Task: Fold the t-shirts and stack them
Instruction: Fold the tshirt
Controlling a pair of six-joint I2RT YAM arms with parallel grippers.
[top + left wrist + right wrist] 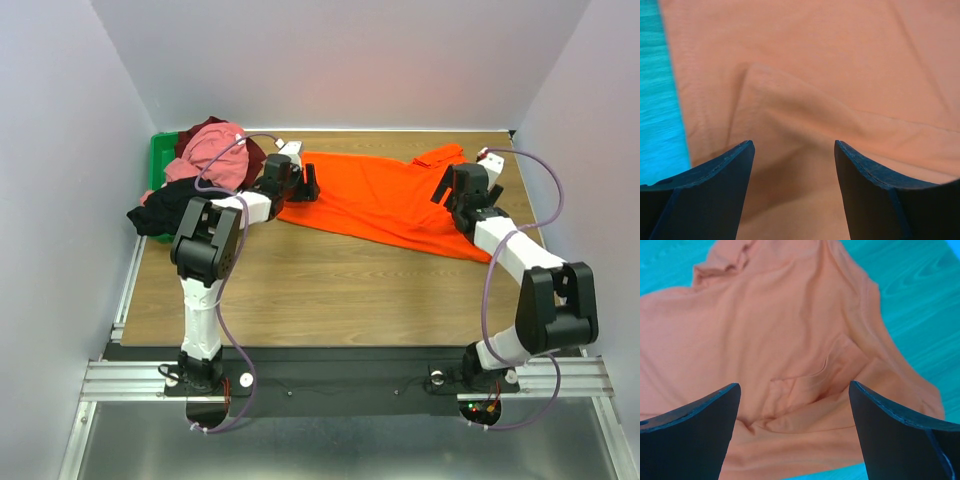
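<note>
Lying spread across the far half of the wood-grain worktop [330,290], the bright orange cloth t-shirt [385,200] reaches from left of centre to the right side. It is wrinkled and unfolded, with a sleeve bunched at its far right end.

The left end effector [305,188] sits at the shirt's left edge, released. Its two dark fingers [715,190] stand apart over a raised crease, with nothing pinched between them. The right end effector [450,195] is over the shirt's right end, likewise released, its fingers [900,435] wide above rumpled cloth. Whether either one touches the fabric cannot be told.

In the far left corner, a soft pink t-shirt [210,150], a dark maroon t-shirt [252,158] and a black t-shirt [165,210] are heaped on the green plastic bin [157,165].
</note>
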